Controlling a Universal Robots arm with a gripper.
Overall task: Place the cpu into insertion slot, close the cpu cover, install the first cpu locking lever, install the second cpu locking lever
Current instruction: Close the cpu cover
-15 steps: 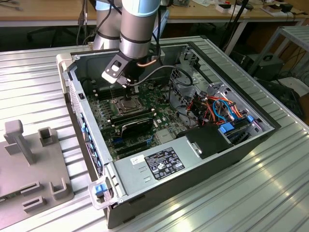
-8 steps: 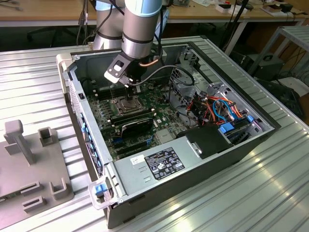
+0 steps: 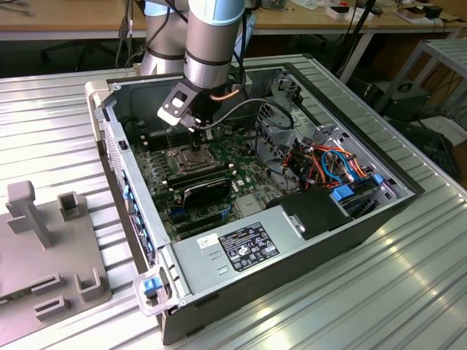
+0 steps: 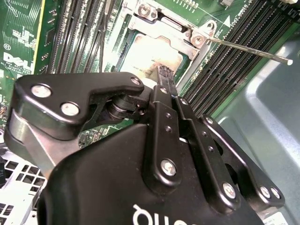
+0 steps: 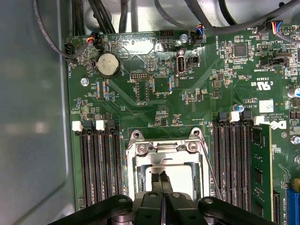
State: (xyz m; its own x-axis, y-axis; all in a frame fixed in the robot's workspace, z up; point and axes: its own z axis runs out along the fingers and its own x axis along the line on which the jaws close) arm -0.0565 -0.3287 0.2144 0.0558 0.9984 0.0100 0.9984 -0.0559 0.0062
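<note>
The gripper [image 3: 194, 138] hangs from the arm [image 3: 211, 44] in the upper middle of the exterior view, tips down inside the open computer case [image 3: 117, 138], directly over the insertion slot [image 3: 191, 159]; its fingers [image 5: 157, 187] are pressed together in both wrist views, with only a hairline between them and nothing visible in the grip. In the second wrist view the gripper [image 4: 161, 70] has its closed tips at the near edge of the cpu [image 4: 147, 54], touching it or just above it; which of the two cannot be told.

The cpu, dull silver-tan on top, sits in the slot; the cpu cover [image 4: 161, 29], a silvery frame with a square window, lies down around it, so the chip shows through the window. In the first wrist view the cpu cover [image 5: 161, 149] is screwed at its corners and the gripper [image 5: 162, 177] stands over the middle of the window.

A thin metal locking lever [image 4: 248, 50] slants out from a corner of the cover and across the black memory slots [image 4: 234, 70]; in the first wrist view the locking lever [image 5: 212, 176] runs beside the socket, between it and the memory slots [image 5: 229, 164].

The green motherboard [image 5: 154, 93] carries white printed lettering and a coin cell [image 5: 108, 64]; one memory stick [image 5: 260, 168] stands in the outermost slot. In the exterior view a printed label [image 3: 241, 246] lies on the power supply [image 3: 292, 240], lower middle of the frame; a grey fixture [image 3: 51, 240] sits at lower left on the ribbed metal table [image 3: 379, 292].
</note>
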